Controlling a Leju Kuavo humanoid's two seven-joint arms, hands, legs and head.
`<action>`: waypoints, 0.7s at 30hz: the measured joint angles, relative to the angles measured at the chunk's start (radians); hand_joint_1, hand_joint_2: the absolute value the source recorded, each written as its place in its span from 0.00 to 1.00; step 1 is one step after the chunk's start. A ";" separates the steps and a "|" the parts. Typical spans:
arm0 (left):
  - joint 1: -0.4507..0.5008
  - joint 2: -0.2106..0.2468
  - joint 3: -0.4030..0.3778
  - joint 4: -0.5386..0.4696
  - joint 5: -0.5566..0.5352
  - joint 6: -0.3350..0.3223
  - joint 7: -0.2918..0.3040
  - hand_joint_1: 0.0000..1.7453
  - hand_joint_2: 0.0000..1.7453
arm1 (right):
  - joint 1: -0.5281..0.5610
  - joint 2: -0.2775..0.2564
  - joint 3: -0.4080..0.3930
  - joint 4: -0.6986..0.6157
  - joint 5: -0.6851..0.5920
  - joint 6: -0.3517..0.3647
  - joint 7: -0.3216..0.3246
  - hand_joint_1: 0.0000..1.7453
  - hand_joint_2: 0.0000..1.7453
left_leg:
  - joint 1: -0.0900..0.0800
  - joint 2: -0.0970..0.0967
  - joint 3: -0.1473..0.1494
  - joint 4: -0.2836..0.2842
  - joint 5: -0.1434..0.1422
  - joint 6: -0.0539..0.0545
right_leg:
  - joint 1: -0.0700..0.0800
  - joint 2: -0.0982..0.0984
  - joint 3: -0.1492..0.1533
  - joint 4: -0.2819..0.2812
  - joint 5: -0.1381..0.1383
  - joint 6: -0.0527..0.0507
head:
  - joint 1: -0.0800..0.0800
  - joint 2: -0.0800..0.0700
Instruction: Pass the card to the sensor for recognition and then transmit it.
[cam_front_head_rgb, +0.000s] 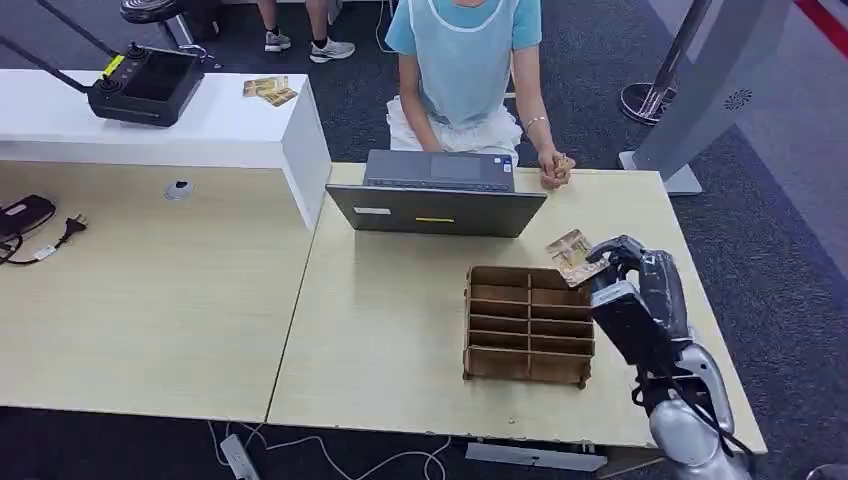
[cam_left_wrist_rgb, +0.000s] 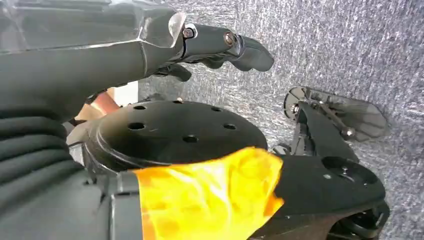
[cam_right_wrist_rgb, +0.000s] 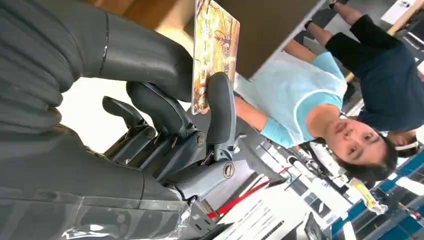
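Pale wood tabletop (cam_front_head_rgb: 400, 330) lies under the right hand (cam_front_head_rgb: 617, 278), whose thumb and a dark finger (cam_right_wrist_rgb: 220, 107) pinch the card (cam_right_wrist_rgb: 215, 47) upright over the far corner of a brown slotted organizer (cam_front_head_rgb: 528, 325). Beyond the fingers stand a grey laptop (cam_front_head_rgb: 437, 195) and a seated person (cam_front_head_rgb: 465, 60); dark carpet surrounds. The left hand (cam_left_wrist_rgb: 215, 47) hangs over carpet, its fingers half hidden, grip unclear

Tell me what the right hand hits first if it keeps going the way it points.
Probably the laptop. The right hand, pinching the card, points up-table over the wooden organizer towards it. Depth is unclear.
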 joint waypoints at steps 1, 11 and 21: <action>0.000 0.000 0.000 0.000 -0.004 -0.006 0.000 0.00 0.00 | -0.021 -0.003 0.000 0.009 -0.008 0.011 0.004 1.00 1.00 | 0.000 0.000 0.000 0.000 0.000 0.000 | 0.000 0.000 0.000 0.000 0.000 0.000 | 0.000 0.000; 0.001 0.001 -0.006 0.000 -0.030 -0.016 0.018 0.00 0.00 | -0.177 -0.013 -0.006 0.105 -0.055 0.061 0.034 1.00 1.00 | 0.000 0.000 0.000 0.000 0.000 0.000 | 0.000 0.000 0.000 0.000 0.000 0.000 | 0.000 0.000; 0.002 0.004 -0.008 0.000 -0.045 -0.031 0.035 0.00 0.00 | -0.316 -0.018 -0.002 0.198 -0.096 0.111 0.062 1.00 1.00 | 0.000 0.000 0.000 0.000 0.000 0.000 | 0.000 0.000 0.000 0.000 0.000 0.000 | 0.000 0.000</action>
